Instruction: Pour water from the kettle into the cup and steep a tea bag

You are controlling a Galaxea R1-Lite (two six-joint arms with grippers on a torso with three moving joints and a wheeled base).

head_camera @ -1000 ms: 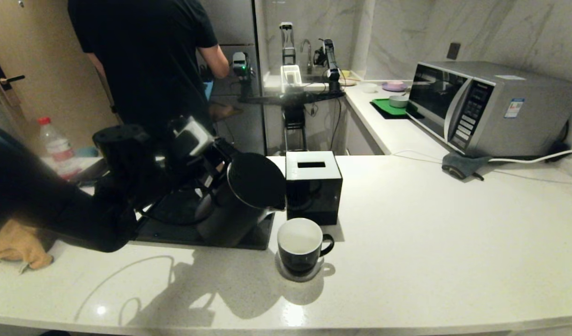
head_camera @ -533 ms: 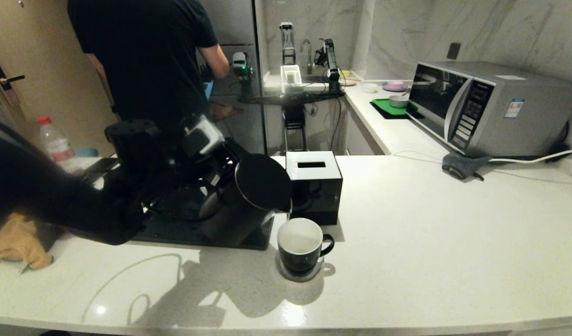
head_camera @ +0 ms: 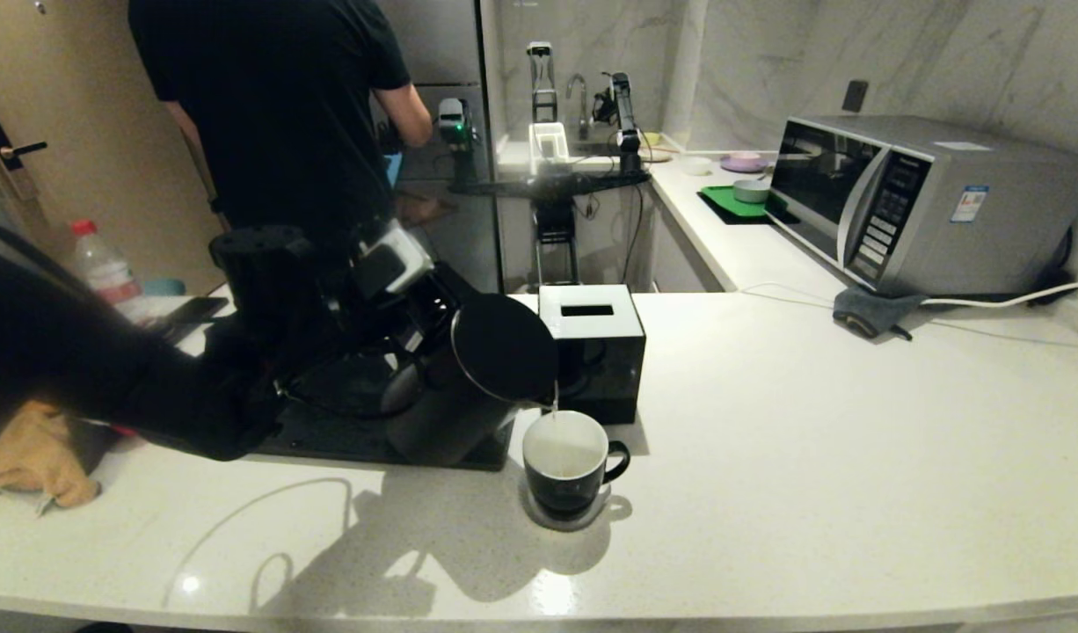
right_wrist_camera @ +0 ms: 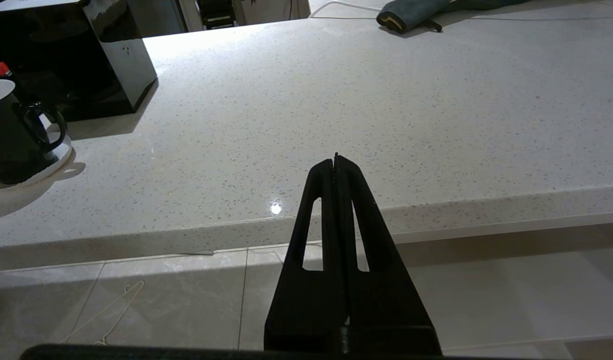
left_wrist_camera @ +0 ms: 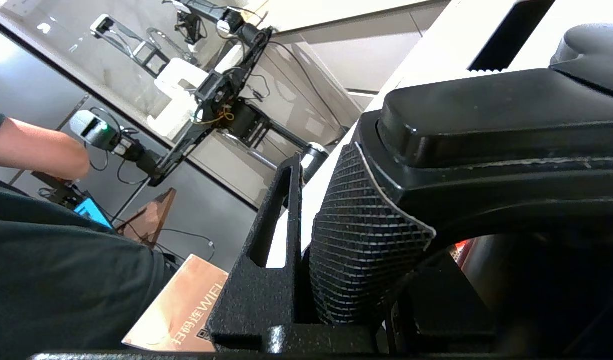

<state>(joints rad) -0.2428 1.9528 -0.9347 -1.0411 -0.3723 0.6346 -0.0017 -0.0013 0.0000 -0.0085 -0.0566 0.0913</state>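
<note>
Kitchen w/ marble walls, white speckled desk [head_camera: 768, 457] across the front; person in a dark shirt [head_camera: 275, 114] stands at the back, turned away. Microwave [head_camera: 926, 202] on the far right.

What changed: a sec ago the kettle [head_camera: 469, 387] was tipped but dry at the spout, sitting a bit further left. Now it has leaned further toward the cup [head_camera: 567, 464] and a thin stream of water [head_camera: 555, 400] runs from the spout into it. So, by my read, pouring has just begun; cup looks barely filled, tea bag not in view, steeping not yet started.

Kettle's long axis is tilted hard, lid end toward the robot's right and down, base still over the black tray [head_camera: 328, 435], spout aimed at the cup's far rim. Cup stands upright on a coaster just right of the tray, in front of the black box [head_camera: 592, 352], handle to the right.

Left claw [left_wrist_camera: 306, 250] is pinching the kettle's handle, pad pressed on it. Right claw [right_wrist_camera: 336, 165] is pressed together, empty, parked off the desk's front edge.
</note>
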